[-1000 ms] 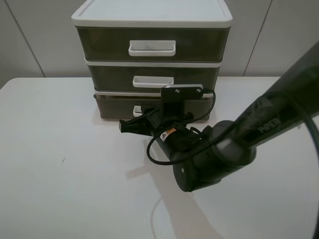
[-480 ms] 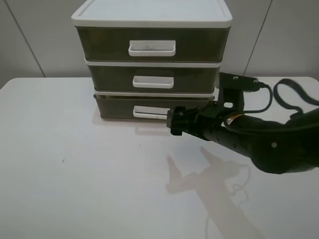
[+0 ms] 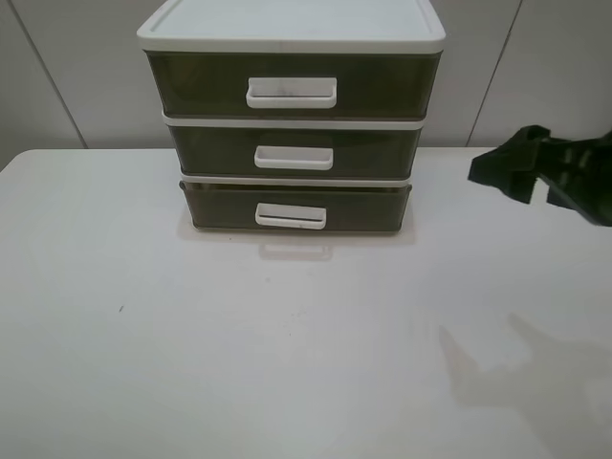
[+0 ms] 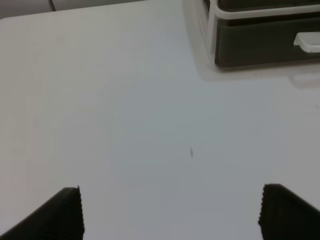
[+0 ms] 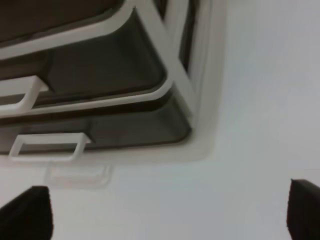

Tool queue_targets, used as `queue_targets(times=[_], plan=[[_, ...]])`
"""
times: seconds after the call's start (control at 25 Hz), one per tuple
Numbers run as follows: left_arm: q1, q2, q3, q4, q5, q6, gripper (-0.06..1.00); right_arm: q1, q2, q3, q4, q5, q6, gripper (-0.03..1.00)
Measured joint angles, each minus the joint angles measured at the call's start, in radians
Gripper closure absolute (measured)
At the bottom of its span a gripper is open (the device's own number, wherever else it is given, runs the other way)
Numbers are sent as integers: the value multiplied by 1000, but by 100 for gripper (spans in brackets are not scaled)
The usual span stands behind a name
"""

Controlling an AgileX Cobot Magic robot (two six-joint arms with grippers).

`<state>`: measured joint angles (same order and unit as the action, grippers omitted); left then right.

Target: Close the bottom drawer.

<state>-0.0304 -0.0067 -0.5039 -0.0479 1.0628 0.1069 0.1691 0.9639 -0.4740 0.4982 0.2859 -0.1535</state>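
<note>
— While I hold the rig where it is, what do you want first?

— Biggest thing down to smallest, please.

— From my high camera the white table [image 3: 143, 363] fills most of the view. At its back edge stands the drawer unit [image 3: 292, 115], three smoky drawers in a white frame under a white lid.

— And the bottom drawer?

— The bottom drawer [image 3: 296, 206] sits lowest in the stack, resting on the table, with its front close to flush under the white strip above it. I cannot tell whether a thin gap remains. Its white loop handle [image 3: 291, 216] sits a little left of the front's middle, with nothing touching it.

— Where are your arms?

— My right gripper [image 3: 521, 170] hangs at the right edge of the high view, off to the side of the unit and well apart from the drawer. On my right wrist camera the two fingertips [image 5: 27, 215] sit wide apart at the frame's corners with only bare table between them, so it is spread and holds nothing. My left gripper [image 4: 172, 212] shows only on its wrist camera: fingers equally wide, empty, over bare table, the unit's lower corner some way ahead.
</note>
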Motion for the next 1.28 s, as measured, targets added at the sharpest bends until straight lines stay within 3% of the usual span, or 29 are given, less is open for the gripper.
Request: queue_targets(times=[0.16,0.28,0.48,0.6,0.88,1.28], plan=[[0,0,0,0,0,0,23,-199,-246,-13,-136,219,55,15],[0,0,0,0,0,0,23,-295,-411,-71,-225,395,71,15],[0,0,0,0,0,0,23,-326,-604,-178,-380,624,74,15],[0,0,0,0,0,0,23,-325,-680,-186,-431,673,74,15],[0,0,0,0,0,0,23,-325,-789,-185,-447,762,76,15],[0,0,0,0,0,0,23,-289,-965,-47,-482,776,118,15]])
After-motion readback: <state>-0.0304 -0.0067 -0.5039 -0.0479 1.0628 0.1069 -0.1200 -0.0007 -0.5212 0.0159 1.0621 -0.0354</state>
